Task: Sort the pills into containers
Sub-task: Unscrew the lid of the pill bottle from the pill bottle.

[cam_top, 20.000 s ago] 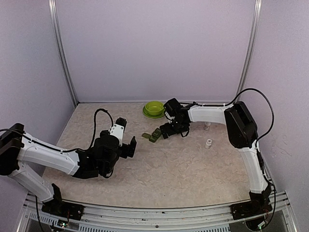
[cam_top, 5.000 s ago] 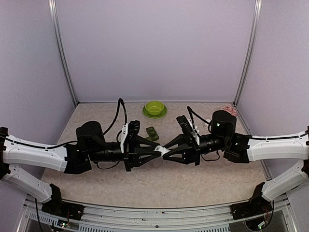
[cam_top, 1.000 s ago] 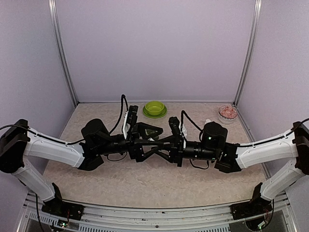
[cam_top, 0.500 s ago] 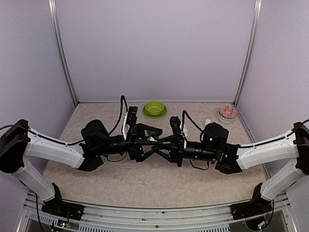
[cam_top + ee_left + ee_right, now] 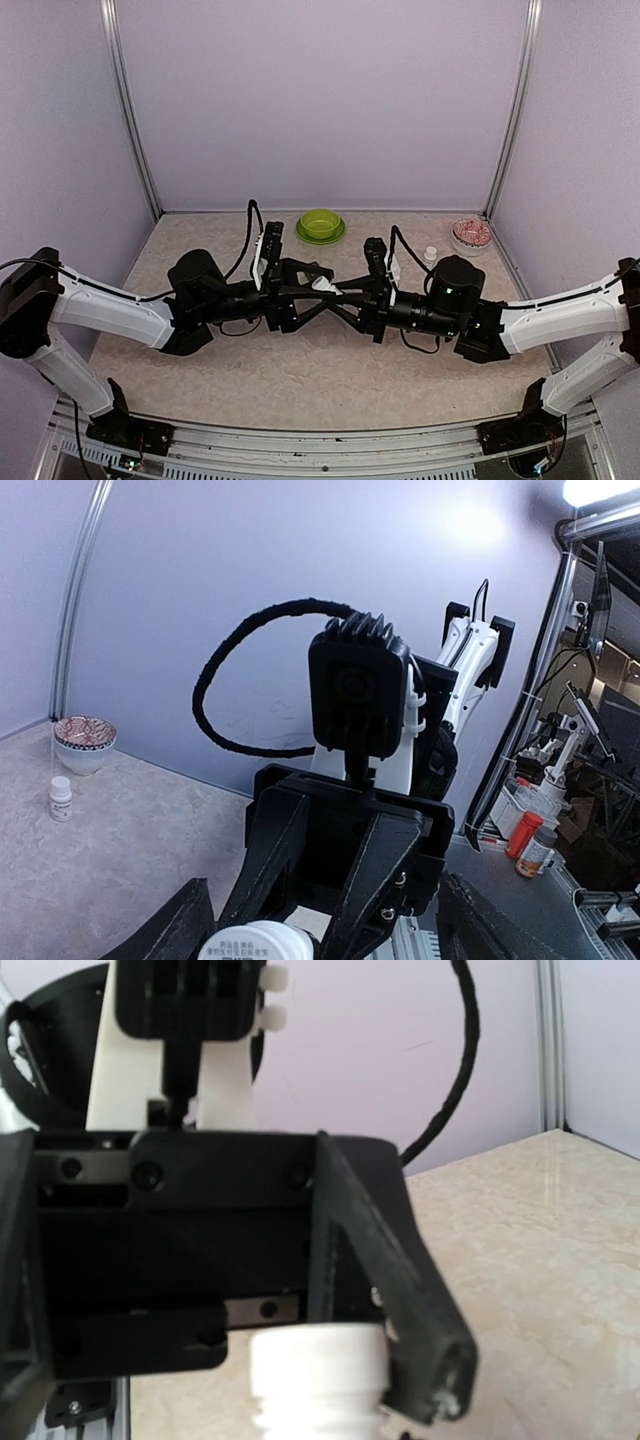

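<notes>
A white bottle (image 5: 318,1375) is held in mid-air at frame centre. It is pinched by the right gripper (image 5: 318,291), probably so that its cap can be worked by the left gripper (image 5: 336,288), whose jaws are spread around it. No pills are seen, and the pill box cannot be made out behind the grippers. The lime bowl (image 5: 320,225) at upper centre looks empty. So does the reddish patterned bowl (image 5: 470,232) at upper right.

Lilac walls (image 5: 320,100) enclose a beige marbled tabletop (image 5: 330,380).
</notes>
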{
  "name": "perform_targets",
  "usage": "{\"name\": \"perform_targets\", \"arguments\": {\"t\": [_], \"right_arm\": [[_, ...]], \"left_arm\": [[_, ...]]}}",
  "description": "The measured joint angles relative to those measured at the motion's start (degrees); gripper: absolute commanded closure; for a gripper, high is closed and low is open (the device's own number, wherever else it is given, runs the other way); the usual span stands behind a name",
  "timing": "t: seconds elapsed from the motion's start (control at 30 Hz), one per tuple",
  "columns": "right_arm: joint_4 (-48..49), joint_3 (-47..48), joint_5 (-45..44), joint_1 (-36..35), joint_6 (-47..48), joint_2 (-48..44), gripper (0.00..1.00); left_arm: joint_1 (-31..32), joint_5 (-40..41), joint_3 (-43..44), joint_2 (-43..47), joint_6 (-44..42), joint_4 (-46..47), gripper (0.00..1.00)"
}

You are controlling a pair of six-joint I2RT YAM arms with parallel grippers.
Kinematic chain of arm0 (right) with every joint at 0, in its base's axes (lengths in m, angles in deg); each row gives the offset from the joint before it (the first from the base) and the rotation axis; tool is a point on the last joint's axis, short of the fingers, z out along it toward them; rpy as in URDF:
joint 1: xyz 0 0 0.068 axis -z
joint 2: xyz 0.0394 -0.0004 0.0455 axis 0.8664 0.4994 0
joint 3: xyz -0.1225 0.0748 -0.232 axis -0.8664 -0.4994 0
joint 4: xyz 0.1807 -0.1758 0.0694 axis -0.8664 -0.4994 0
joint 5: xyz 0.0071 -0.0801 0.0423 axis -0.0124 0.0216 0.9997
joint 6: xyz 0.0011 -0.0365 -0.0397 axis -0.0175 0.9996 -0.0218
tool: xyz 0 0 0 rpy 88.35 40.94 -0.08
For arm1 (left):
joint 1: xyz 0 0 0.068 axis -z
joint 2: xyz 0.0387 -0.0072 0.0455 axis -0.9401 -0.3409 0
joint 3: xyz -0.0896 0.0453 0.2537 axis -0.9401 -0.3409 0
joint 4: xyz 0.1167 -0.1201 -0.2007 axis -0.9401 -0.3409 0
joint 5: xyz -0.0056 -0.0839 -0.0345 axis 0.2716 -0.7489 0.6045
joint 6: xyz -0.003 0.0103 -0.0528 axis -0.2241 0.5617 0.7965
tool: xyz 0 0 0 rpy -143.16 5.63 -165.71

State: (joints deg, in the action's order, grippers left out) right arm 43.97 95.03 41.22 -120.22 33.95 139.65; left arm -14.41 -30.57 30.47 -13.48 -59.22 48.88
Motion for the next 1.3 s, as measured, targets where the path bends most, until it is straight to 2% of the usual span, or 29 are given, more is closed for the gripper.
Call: {"name": "perform_targets", "arguments": {"t": [0.37,0.4,0.47,0.5,0.67,0.8,1.03,1.3], "right_arm": [[0.3,-0.2,-0.8,0.0,0.3,-0.5,0.89],[0.3,-0.2,-0.9,0.0,0.4,-0.5,0.89],[0.4,-0.2,-0.8,0.0,0.4,-0.5,0.89],[0.4,-0.2,-0.7,-0.1,0.5,-0.5,0.89],[0.4,-0.2,-0.6,-0.2,0.9,-0.8,0.89],[0.4,-0.2,-0.6,-0.2,1.0,-0.8,0.89],[-0.2,-0.5,-1.4,-0.2,2.4,-1.0,0.89],[-1.4,-0.9,-3.6,-0.2,5.3,-1.8,0.89]], "left_arm": [[-0.7,0.9,0.0,0.0,1.1,-0.1,0.45],[-0.8,0.9,0.0,0.0,1.2,-0.1,0.49],[-0.9,1.1,0.0,0.0,1.4,-0.2,0.64],[-1.0,1.3,0.0,0.0,1.7,-0.3,0.67],[-1.3,2.0,0.0,-0.1,2.1,-0.7,0.67],[-1.3,2.4,0.0,-0.1,2.4,-0.7,0.76],[-1.2,4.0,0.1,-0.1,3.8,-2.4,0.76],[-0.1,10.1,0.9,2.3,5.6,-8.9,0.75]]}}
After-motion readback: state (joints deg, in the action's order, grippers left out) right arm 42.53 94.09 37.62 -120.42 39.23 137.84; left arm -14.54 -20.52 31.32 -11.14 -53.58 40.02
